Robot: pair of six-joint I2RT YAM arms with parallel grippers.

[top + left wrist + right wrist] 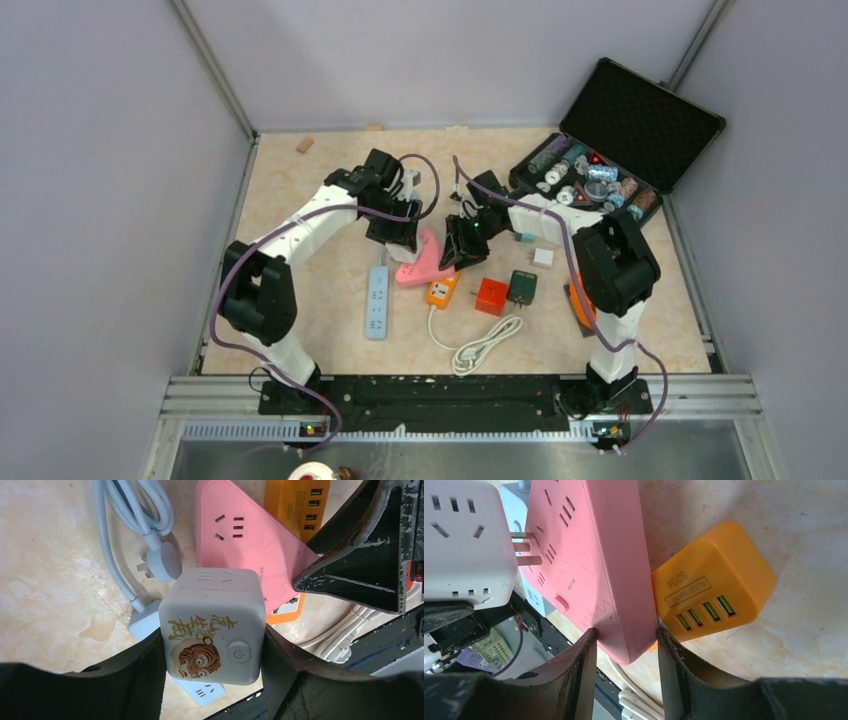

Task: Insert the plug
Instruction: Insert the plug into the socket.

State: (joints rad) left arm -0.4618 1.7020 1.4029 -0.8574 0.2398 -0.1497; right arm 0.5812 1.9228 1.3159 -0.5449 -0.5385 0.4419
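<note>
My left gripper [212, 655] is shut on a white cube plug adapter [212, 625] with a tiger sticker and a power button. In the right wrist view the cube [466, 540] has its metal prongs [526, 547] close to the socket holes of the pink triangular power strip [594, 565]. My right gripper [626, 650] is shut on a corner of the pink strip, which also shows in the left wrist view [250, 545]. In the top view the left gripper [395, 232] and right gripper [462, 245] meet over the pink strip [425, 265].
An orange USB socket cube [714, 580] lies against the pink strip. A pale blue power strip [377, 300] with its cable lies left, a red cube [491, 295], a dark green adapter [521, 287] and a coiled white cord [485, 345] nearby. An open black case [610, 150] stands at back right.
</note>
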